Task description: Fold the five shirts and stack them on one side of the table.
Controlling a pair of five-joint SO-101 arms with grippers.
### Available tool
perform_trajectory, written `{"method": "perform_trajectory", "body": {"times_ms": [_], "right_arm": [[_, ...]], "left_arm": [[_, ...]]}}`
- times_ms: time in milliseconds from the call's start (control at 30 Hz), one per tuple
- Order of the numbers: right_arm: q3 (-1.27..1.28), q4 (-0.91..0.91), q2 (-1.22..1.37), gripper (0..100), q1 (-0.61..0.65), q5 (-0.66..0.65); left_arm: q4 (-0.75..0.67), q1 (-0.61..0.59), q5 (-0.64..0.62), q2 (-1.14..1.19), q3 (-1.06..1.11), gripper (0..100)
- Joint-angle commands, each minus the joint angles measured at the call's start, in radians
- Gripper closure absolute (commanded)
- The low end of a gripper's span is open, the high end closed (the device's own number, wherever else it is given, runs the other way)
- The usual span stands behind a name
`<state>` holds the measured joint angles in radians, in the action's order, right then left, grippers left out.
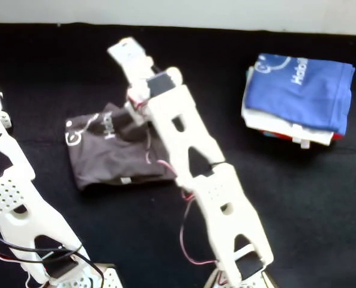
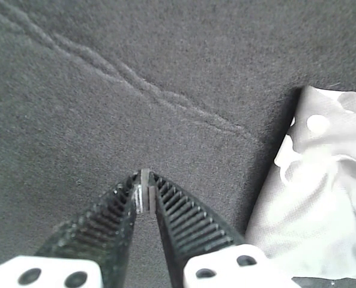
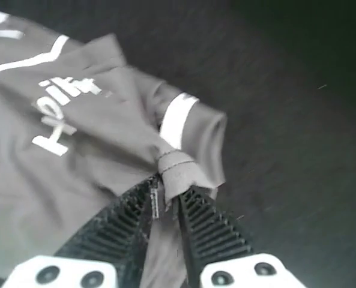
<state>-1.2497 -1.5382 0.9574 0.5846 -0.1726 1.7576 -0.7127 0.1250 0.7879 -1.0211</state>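
As arm (image 1: 184, 138) stretches forward, right tool (image 3: 165, 193) pinches shirt (image 3: 75, 162).

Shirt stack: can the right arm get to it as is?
Probably yes: nothing lies between the dark shirt and the stack. But the right gripper is shut on that shirt, so it would arrive loaded.

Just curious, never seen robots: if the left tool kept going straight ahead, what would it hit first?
Probably the black table cover, near its crease: the shut left tool points at bare cloth. The pale thing beside it sits off that line. Depth is unclear.
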Motion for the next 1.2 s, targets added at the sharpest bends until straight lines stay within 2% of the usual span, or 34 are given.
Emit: {"method": "perform_trajectory", "body": {"times_ms": [0,200,333,400,567,767,867,1000,1167], "right_arm": [[-0.05,0.099,-0.005,99.1,-0.053,-0.058],[-0.05,0.263,0.021,97.5,-0.071,-0.068],[-0.054,0.234,0.074,81.7,-0.065,-0.061],[-0.061,0.214,0.084,77.1,-0.065,-0.061],[-0.119,0.193,0.058,78.1,-0.077,-0.061],[-0.232,-0.028,0.045,88.5,-0.016,-0.061],[-0.248,-0.128,0.054,87.0,0.019,-0.064],[-0.191,-0.16,0.082,80.4,0.021,-0.063],[-0.182,-0.229,0.104,82.0,0.018,-0.063]], "left_arm": [[0.011,0.001,-0.005,-0.01,-0.035,99],[0.011,0.001,-0.005,-0.01,-0.035,99],[0.011,0.001,-0.006,-0.01,-0.035,99],[0.011,-0.001,-0.006,-0.01,-0.035,99],[0.011,-0.001,-0.006,-0.01,-0.035,99],[0.011,-0.001,-0.006,-0.01,-0.035,99],[0.011,0.001,-0.006,-0.01,-0.035,99],[0.011,0.001,-0.006,-0.01,-0.035,99],[0.011,-0.004,-0.005,-0.01,-0.035,99]]}}
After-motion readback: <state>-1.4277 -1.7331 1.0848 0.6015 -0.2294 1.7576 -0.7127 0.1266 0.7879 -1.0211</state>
